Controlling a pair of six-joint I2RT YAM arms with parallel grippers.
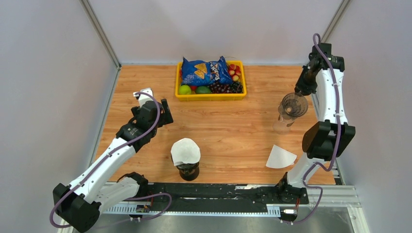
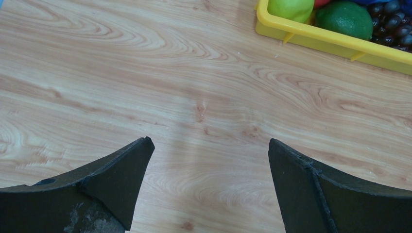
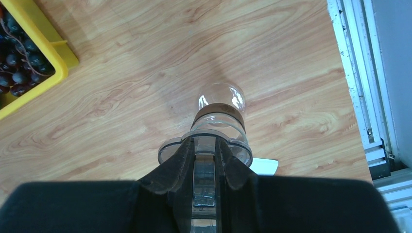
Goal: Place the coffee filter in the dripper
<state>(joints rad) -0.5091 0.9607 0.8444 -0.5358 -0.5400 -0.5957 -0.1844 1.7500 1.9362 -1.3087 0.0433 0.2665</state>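
Right gripper (image 1: 300,92) was up at the far right of the table (image 1: 233,131); its fingers (image 3: 177,167) were closed on the handle of the clear dripper (image 1: 294,104), pinching it from both sides; right wrist view showed the handle squeezed between the two pads. The dripper sat atop a clear glass carafe (image 1: 283,124); couldn't tell whether it rested fully on it or was lifted slightly.

Coffee filter (image 1: 280,157) lay flat on the wood, folded into a white fan, nearer the arm bases than the carafe and apart from it; only its corner (image 3: 265,166) showed in the right wrist view, just behind the dripper rim.

Left gripper (image 1: 166,112) hung over bare wood on the left side, fingers (image 2: 121,167) spread wide, nothing between them; corner of the yellow bin (image 2: 335,42) sat in the upper right of its view, with a green apple (image 2: 290,8), lime (image 2: 346,18) and grapes (image 2: 391,19) inside.

The bin stood at the far centre with a blue chips bag (image 1: 206,72) on top of the fruit.

A second filter (image 1: 185,151) sat open on a dark server (image 1: 188,171) at near centre, between the two arms.
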